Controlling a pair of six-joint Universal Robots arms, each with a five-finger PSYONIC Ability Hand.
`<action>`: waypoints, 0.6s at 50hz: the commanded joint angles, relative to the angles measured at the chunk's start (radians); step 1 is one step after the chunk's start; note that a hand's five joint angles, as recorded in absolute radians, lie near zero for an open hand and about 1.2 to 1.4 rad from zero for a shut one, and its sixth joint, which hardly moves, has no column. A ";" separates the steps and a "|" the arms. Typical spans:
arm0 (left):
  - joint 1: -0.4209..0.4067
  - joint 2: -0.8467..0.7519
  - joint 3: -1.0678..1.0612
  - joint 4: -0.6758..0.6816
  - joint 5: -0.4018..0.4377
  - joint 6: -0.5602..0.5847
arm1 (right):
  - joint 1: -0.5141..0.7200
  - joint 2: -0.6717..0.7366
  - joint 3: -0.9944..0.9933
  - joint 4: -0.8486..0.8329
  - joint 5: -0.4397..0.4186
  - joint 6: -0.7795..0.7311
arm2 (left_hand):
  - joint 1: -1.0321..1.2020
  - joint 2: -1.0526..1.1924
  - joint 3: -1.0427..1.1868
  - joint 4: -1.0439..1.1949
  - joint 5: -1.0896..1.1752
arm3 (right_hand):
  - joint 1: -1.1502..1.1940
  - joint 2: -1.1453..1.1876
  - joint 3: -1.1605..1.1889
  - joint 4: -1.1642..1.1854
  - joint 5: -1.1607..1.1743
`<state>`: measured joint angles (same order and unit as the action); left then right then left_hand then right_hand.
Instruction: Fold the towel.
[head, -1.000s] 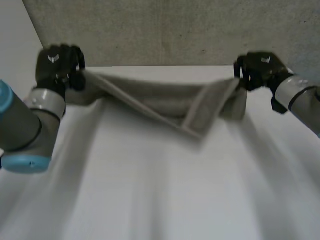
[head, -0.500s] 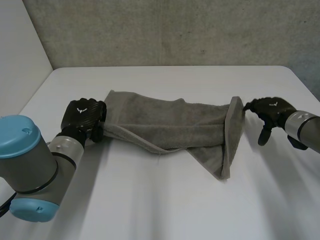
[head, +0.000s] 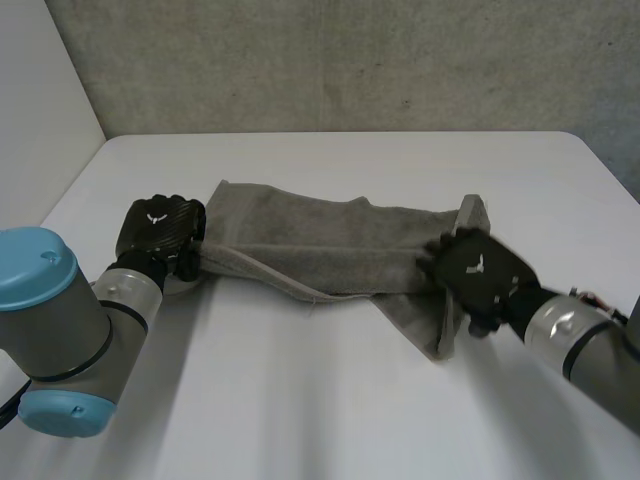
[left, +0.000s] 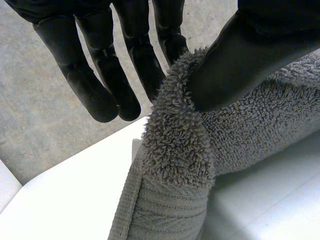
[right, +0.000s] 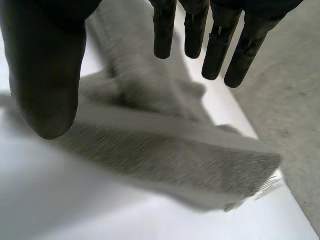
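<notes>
Grey towel lies bunched across the middle of the white table, long axis left-right, w/ a near edge folded over and the right end trailing toward the near side. At its left end, the left hand has it pinched: in left wrist view the thumb clamps the fluffy edge against the fingers. Over the towel's right end, the right hand has its fingers straight and spread from the thumb, holding nothing, w/ the towel below its palm. Concrete wall stands beyond the table's far edge.
</notes>
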<state>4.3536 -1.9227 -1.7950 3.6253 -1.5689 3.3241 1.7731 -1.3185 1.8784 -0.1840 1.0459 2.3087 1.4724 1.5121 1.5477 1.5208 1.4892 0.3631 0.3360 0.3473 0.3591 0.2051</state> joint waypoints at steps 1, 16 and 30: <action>0.000 -0.004 0.002 0.003 0.000 0.000 | 0.003 0.019 0.091 -0.070 -0.001 -0.135 | -0.076 -0.116 -0.151 -0.125 -0.267 | 0.077 0.104 0.093 0.081 0.060; 0.001 -0.012 0.003 0.003 0.000 0.000 | 0.077 0.169 0.039 -0.169 0.040 -0.152 | -0.076 -0.116 -0.151 -0.125 -0.267 | 0.601 0.628 0.617 0.605 0.585; 0.001 -0.018 0.009 0.003 0.000 0.002 | 0.101 0.159 -0.012 -0.152 0.077 -0.135 | -0.076 -0.116 -0.151 -0.125 -0.267 | 1.033 1.060 1.049 1.037 1.017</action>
<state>4.3550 -1.9375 -1.7904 3.6288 -1.5693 3.3251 1.8801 -1.1391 1.8918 -0.3491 1.1183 2.1557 1.4731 1.5121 1.5477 1.5208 1.4892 1.3062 1.2921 1.2925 1.2957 1.1296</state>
